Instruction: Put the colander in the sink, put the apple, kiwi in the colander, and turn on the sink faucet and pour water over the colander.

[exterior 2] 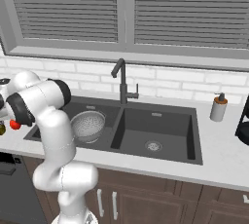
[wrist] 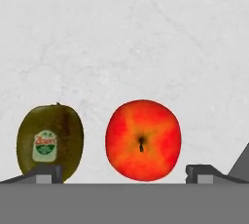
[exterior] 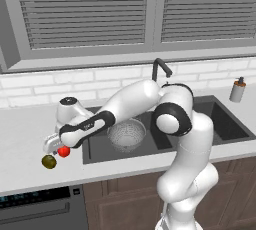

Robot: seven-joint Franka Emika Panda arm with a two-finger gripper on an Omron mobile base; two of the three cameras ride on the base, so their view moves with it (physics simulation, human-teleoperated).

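Note:
The red apple (exterior: 63,151) lies on the white counter left of the sink (exterior: 227,124), with the olive-brown kiwi (exterior: 48,161) just beside it. My gripper (exterior: 56,145) hangs right over the apple. In the hand view the apple (wrist: 143,140) sits between the two spread fingertips (wrist: 48,173) without touching them, and the gripper (wrist: 124,173) is open. The kiwi (wrist: 49,140) is partly behind the left fingertip. The silver colander (exterior: 126,134) rests in the sink's left basin (exterior 2: 114,116), left of the tall dark faucet (exterior: 159,69). No water is running.
A grey soap dispenser (exterior: 237,90) stands on the counter right of the sink. A dark stand (exterior 2: 243,121) is at the far right edge. A dishwasher front (exterior: 35,209) sits below the counter under the fruits. My arm reaches across the left basin.

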